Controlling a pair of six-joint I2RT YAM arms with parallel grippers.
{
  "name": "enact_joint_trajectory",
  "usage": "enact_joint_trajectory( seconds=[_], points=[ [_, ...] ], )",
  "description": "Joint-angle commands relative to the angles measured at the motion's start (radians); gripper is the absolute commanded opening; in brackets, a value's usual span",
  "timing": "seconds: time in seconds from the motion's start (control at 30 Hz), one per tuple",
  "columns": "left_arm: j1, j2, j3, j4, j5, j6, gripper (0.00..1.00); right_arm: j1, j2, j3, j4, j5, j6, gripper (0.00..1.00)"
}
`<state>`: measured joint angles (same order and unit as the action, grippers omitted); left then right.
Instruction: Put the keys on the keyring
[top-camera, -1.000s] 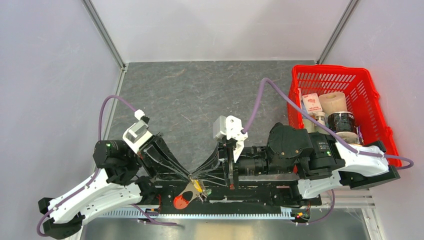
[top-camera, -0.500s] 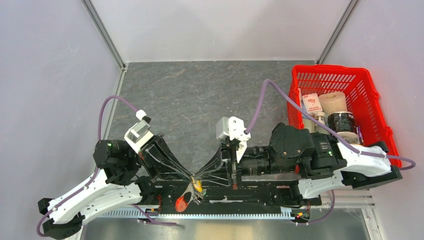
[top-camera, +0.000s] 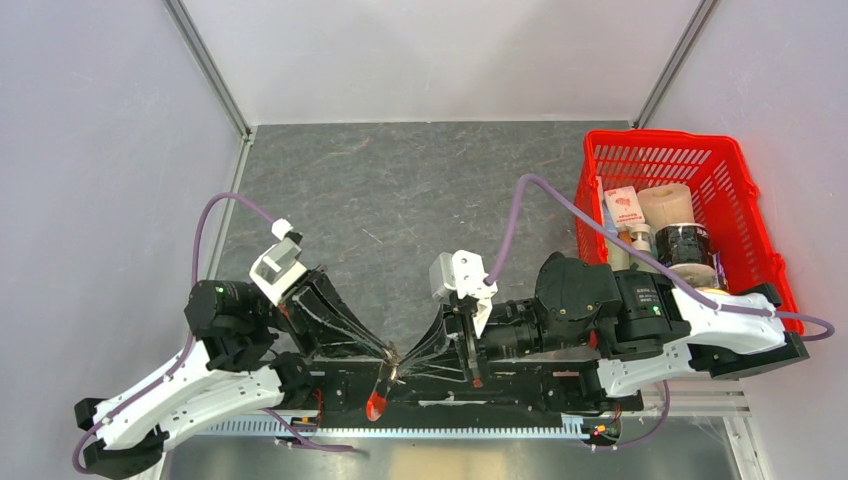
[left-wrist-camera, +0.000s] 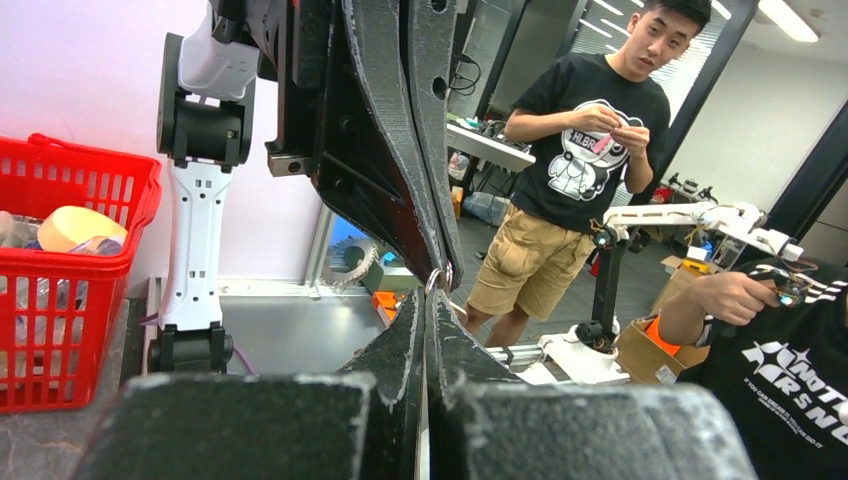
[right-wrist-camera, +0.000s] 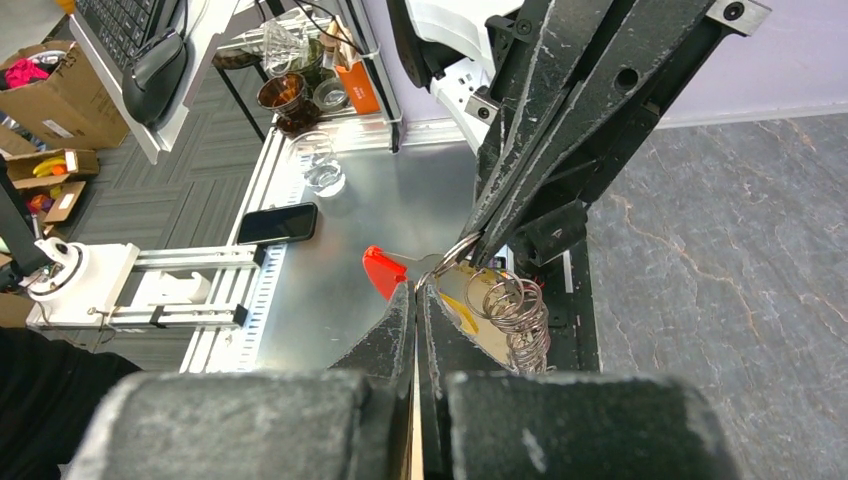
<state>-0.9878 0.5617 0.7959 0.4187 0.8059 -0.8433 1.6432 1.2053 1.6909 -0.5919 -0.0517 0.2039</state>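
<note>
My left fingers (top-camera: 386, 355) and my right fingers (top-camera: 408, 362) meet tip to tip at the 6 o'clock edge of the worktop (top-camera: 400, 190), just above the black rail where my arms are bolted. Both pairs are pressed fully together, with no gap between the pads. What they pinch is the thin metal loop of the keyring (right-wrist-camera: 452, 255).

From my right wrist, my right fingers (right-wrist-camera: 417, 300) nip the loop at its 7 o'clock end. My left fingers (right-wrist-camera: 480, 245) come down from 1 o'clock and clamp its 1 o'clock end. The ring is stretched in a short arc between the two grips.

From my left wrist the same loop shows as a small bright curve (left-wrist-camera: 437, 278), right where my left fingers (left-wrist-camera: 427, 305) touch the tips of the other pair coming down from 12 o'clock.

The red fob (top-camera: 375, 405) hangs from the ring toward 7 o'clock, over the rail. In the right wrist view it sits at 9 o'clock of my fingertips.

The yellow-tagged key (right-wrist-camera: 462, 312) lies just at 4 o'clock of those tips, beside a coil of wire rings (right-wrist-camera: 512, 310). I cannot tell whether it is threaded on the loop or only resting near it.

A red basket (top-camera: 735, 175) stands well apart at 2 o'clock.
</note>
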Motion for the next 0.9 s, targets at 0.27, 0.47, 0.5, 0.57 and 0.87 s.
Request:
enact_joint_trajectory(
  seconds=[0.27, 0.47, 0.5, 0.57, 0.87],
  points=[
    [0.003, -0.021, 0.034, 0.034, -0.137, 0.035, 0.02, 0.007, -0.047, -0.043, 0.018, 0.030, -0.007, 0.38],
    [0.003, -0.039, 0.024, 0.041, -0.157, 0.036, 0.02, 0.008, -0.113, -0.085, 0.135, 0.166, 0.043, 0.40],
    [0.003, -0.045, 0.021, 0.046, -0.164, 0.035, 0.02, 0.007, -0.119, -0.091, 0.150, 0.184, 0.048, 0.39],
    [0.003, -0.053, 0.010, 0.063, -0.177, 0.026, 0.02, 0.007, -0.131, -0.108, 0.199, 0.225, 0.055, 0.39],
    [0.003, -0.062, -0.012, 0.114, -0.231, 0.006, 0.02, 0.007, -0.041, -0.069, 0.272, 0.289, 0.029, 0.43]
  ],
)
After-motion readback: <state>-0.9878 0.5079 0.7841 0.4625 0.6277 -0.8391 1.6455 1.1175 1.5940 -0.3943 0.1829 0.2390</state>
